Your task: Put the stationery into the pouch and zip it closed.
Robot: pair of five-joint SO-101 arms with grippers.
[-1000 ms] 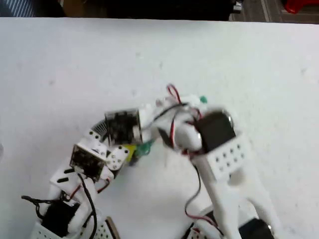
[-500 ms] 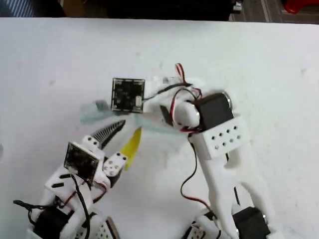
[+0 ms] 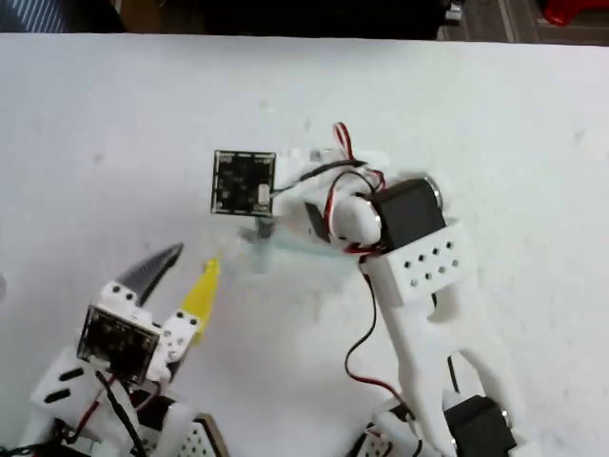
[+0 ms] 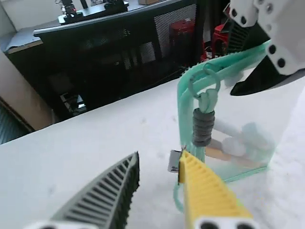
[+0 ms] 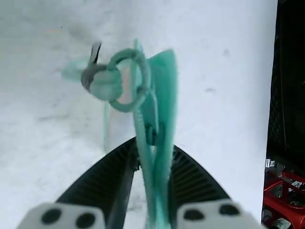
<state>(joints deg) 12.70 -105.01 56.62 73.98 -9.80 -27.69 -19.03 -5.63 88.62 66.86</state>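
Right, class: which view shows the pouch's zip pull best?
The left wrist view: the zip pull hangs full length, side-on. The right wrist view shows it end-on, bunched by its ring; the high view, a grey tip.

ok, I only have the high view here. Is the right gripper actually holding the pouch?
Observer: Yes. Its wrist view shows the right gripper shut on the green zip edge of the pouch.
Operator: Anything inside?
Observer: The left wrist view shows stationery through the clear wall, a white lump and stick-like pieces, low in the pouch.
Operator: Where's the zip pull?
Observer: The zip pull hangs at the pouch corner facing the left gripper. That gripper is open and holds nothing. I can't tell whether its yellow finger touches the pouch.
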